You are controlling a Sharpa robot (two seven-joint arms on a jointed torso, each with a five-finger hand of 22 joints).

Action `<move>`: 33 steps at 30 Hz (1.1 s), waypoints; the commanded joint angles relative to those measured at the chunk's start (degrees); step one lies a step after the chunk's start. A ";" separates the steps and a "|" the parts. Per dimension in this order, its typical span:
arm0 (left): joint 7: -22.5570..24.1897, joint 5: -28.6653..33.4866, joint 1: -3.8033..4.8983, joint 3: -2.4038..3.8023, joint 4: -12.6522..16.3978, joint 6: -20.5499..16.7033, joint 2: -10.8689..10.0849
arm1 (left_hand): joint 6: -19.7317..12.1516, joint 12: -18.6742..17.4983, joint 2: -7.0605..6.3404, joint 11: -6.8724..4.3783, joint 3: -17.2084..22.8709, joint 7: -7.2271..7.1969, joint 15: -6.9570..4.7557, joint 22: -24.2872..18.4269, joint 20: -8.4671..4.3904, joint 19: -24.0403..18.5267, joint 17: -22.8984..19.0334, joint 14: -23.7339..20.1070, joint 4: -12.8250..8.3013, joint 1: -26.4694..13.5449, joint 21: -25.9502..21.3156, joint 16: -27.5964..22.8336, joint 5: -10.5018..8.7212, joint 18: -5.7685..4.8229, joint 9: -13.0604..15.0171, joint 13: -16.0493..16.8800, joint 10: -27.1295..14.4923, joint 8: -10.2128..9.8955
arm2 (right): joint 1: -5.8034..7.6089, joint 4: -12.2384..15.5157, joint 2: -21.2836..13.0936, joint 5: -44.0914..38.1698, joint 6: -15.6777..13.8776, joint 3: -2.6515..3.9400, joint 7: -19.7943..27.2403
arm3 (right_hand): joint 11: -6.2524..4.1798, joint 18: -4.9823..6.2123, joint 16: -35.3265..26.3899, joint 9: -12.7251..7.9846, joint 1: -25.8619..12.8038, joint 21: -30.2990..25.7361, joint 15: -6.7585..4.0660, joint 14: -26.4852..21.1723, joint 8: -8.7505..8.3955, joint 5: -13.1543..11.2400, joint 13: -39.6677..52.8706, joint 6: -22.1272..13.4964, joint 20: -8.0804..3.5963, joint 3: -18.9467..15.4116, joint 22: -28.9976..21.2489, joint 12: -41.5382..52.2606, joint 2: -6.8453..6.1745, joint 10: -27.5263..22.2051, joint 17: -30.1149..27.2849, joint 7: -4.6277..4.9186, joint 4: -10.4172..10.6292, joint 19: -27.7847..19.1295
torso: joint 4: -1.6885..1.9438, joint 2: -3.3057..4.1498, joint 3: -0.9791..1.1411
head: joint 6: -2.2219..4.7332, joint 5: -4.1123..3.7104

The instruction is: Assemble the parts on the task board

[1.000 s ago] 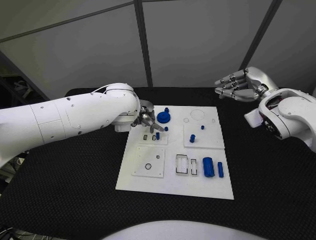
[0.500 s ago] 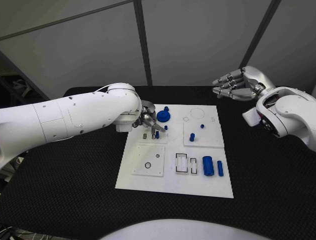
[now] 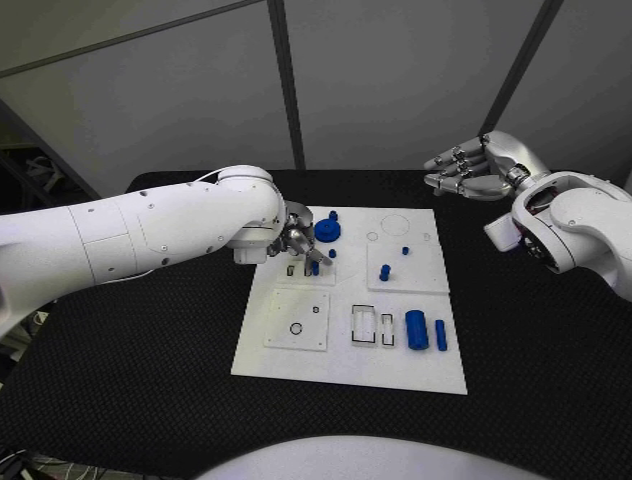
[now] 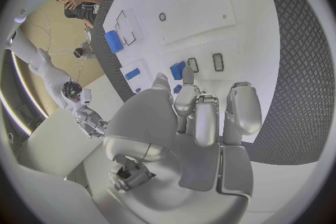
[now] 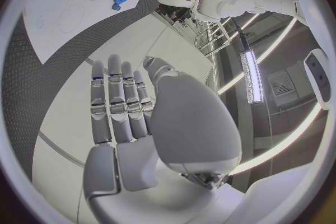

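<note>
Left hand seemingly empty over task board (image 3: pixel 348 365).

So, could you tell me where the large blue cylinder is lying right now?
In the head view, the large blue cylinder lies on the task board, near its right front edge, beside a thinner blue peg.

The head camera looks steeply down at the bench (image 3: pixel 143 400) from well above. Each wrist camera sits close behind its own hand, looking past the fingers. All three views share the white board (image 3: pixel 352 375) (image 4: pixel 210 5) (image 5: pixel 49 5).
</note>
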 commanded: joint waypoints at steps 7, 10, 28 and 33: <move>-0.34 1.34 0.06 -0.10 -0.15 0.89 0.06 | -0.71 -0.08 0.48 -0.17 1.09 0.20 0.21 0.17 0.04 -0.07 8.50 3.94 -0.35 2.45 0.11 -0.34 0.27 0.49 0.70 0.05 -0.46 -0.67 | 0.13 -0.12 0.16 -0.62 0.91 0.04 -0.37 | 0.12 0.72 -0.33 0.00 -0.61 -0.41 0.06 0.42 0.11 0.51 -0.07 0.36 -0.11 -0.11 -0.18 -0.17 0.36 0.30 0.04 0.10 -0.10 0.62 | -0.03 0.08 0.00 | 0.00 -0.01; -0.34 1.38 0.06 -0.11 -0.19 0.94 0.07 | -0.70 -0.11 0.71 -0.18 1.49 0.19 0.21 0.30 0.05 -0.05 8.53 3.95 -0.43 3.22 0.14 -0.33 0.30 0.48 0.95 0.08 -0.49 -0.79 | 0.13 -0.12 0.17 -0.70 0.96 0.04 -0.43 | 0.12 0.72 -0.33 0.00 -0.62 -0.41 0.06 0.42 0.11 0.51 -0.07 0.36 -0.11 -0.12 -0.18 -0.17 0.36 0.30 0.04 0.10 -0.09 0.62 | -0.03 0.08 -0.01 | -0.03 -0.01; -0.20 4.51 0.04 -0.13 -0.01 0.73 0.05 | -1.37 -0.79 1.93 -0.85 10.26 -0.46 -0.39 0.97 -0.42 -0.08 8.60 3.96 -3.76 13.92 0.16 -0.39 0.84 0.46 2.19 0.08 -0.91 -2.66 | 0.13 -0.43 0.41 -0.78 1.23 0.03 -0.54 | 0.11 0.72 -0.34 0.00 -0.68 -0.46 0.05 0.46 0.11 0.58 -0.08 0.37 -0.12 -0.13 -0.22 -0.16 0.36 0.33 0.06 0.09 -0.07 0.68 | 0.00 0.09 0.00 | -0.26 -0.06; -0.11 6.31 0.03 -0.13 0.35 0.15 -0.34 | -1.67 -1.75 -0.12 -0.67 17.73 -0.08 -0.29 1.34 -0.60 -0.09 8.64 3.95 -4.64 16.81 0.22 -0.41 1.02 0.42 2.55 -0.44 -1.27 -3.62 | 0.13 -0.56 0.48 -0.78 1.28 0.03 -0.52 | 0.11 0.72 -0.35 -0.01 -0.70 -0.49 0.05 0.48 0.09 0.63 -0.09 0.34 -0.12 -0.15 -0.25 -0.17 0.34 0.33 0.06 0.09 -0.07 0.71 | 0.04 0.07 -0.01 | -0.25 -0.08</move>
